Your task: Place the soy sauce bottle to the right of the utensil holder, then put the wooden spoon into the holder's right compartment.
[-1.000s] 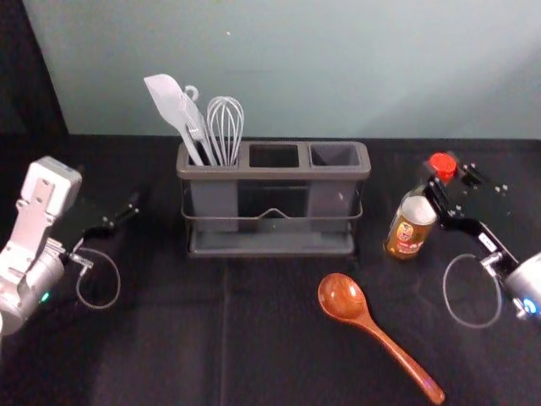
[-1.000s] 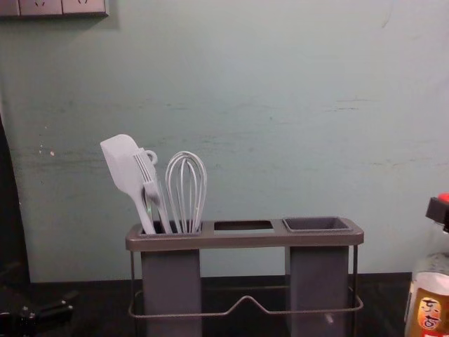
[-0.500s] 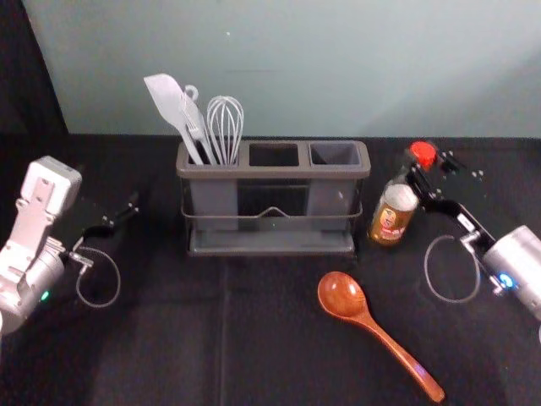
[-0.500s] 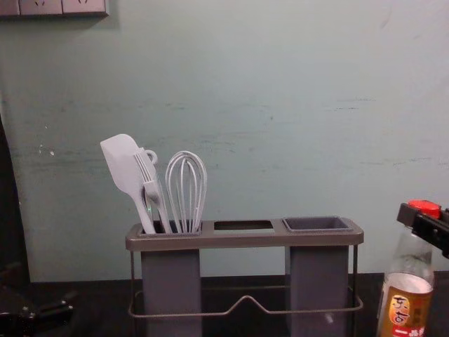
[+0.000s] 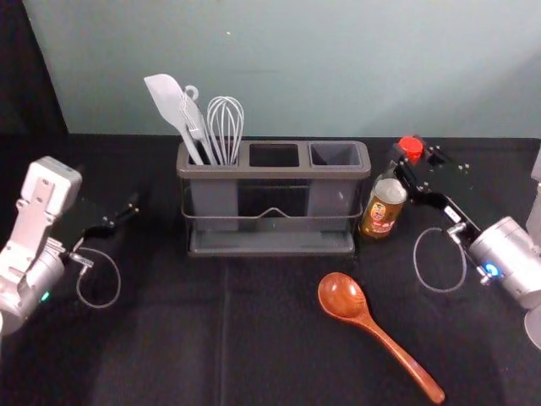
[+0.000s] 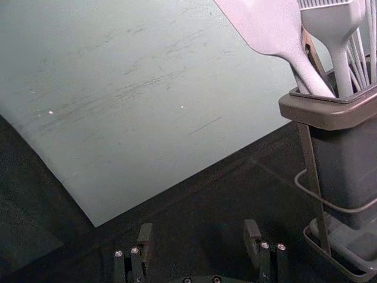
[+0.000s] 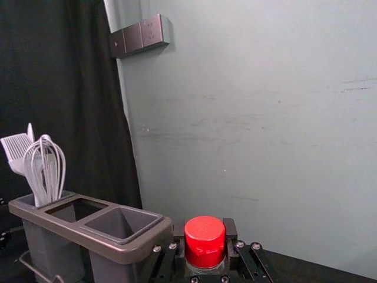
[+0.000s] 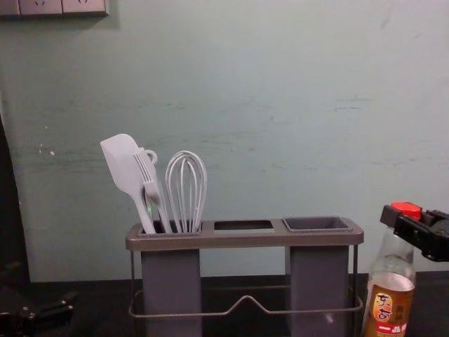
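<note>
1. Right claw (image 8: 407, 223) had its fingers closed around the neck of the soy sauce bottle (image 8: 391, 309), just under the red cap (image 8: 406, 208), off to the right of the utensil holder (image 5: 273, 172).
2. Hard-to-see stuff: the bottle's base got cut off by the chest view's bottom edge, and in the right wrist view its body was hidden below the cap. Couldn't tell if it touched the worktop (image 5: 152, 338) or the holder, but it was right up near the holder's right end. It leaned a little in the chest view, cap end to the right.
3. Left claw (image 5: 118, 218) was out left of the holder, fingers spread wide with a gap between them. Its dark parts kinda melted into the dark worktop in the head view.
4. Versus half a second before, the bottle and right claw had slid left, closer to the holder. The wooden spoon (image 5: 371, 325) hadn't budged: flat on the worktop in front, bowl end nearest the holder.
5. Spatula (image 5: 173, 103) and whisk (image 5: 226, 127) stood in the left compartment.
</note>
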